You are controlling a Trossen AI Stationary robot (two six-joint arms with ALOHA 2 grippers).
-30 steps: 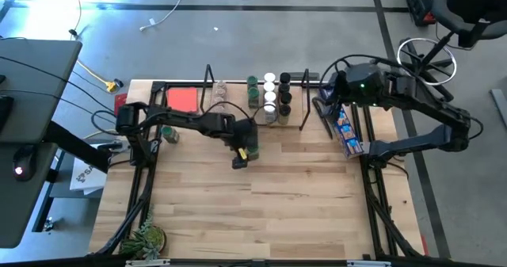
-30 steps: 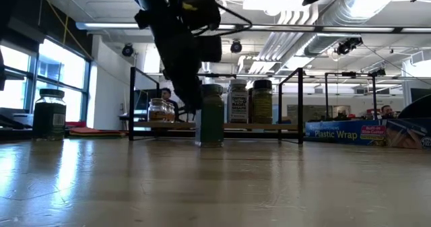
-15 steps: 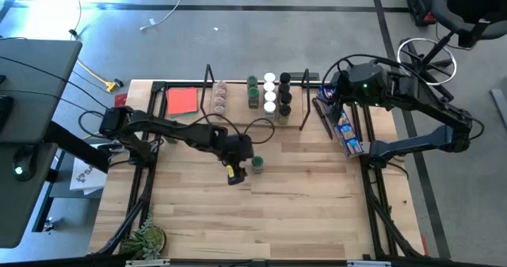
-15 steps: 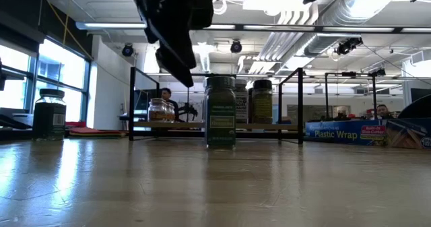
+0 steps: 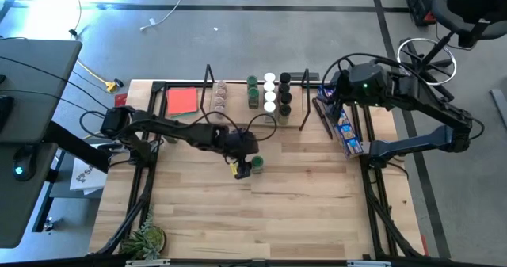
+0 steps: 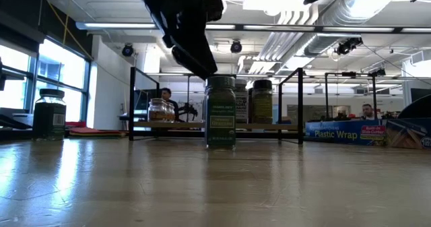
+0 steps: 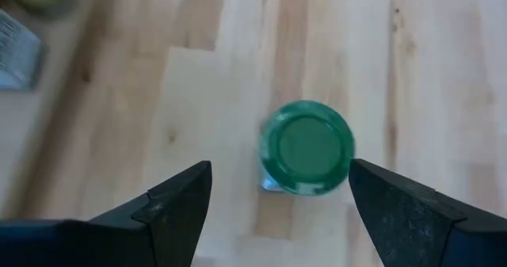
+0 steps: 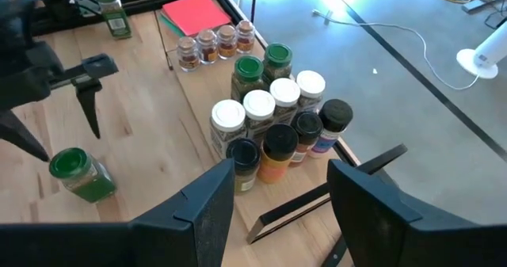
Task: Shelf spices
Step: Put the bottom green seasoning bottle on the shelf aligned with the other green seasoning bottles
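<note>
Below the open left hand (image 7: 279, 194), its wrist view shows the jar's green lid (image 7: 307, 146).

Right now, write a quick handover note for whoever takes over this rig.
Left tool: open, empty, poised above the green-lidded jar, which stands upright alone on the table, in front of the shelf.
Right tool: open, empty, waiting by the shelf's right end.
Done: a cluster of jars and four small clear jars stand on the shelf.
Left: shelve the green-lidded jar, plus another jar at the table's left edge.
</note>
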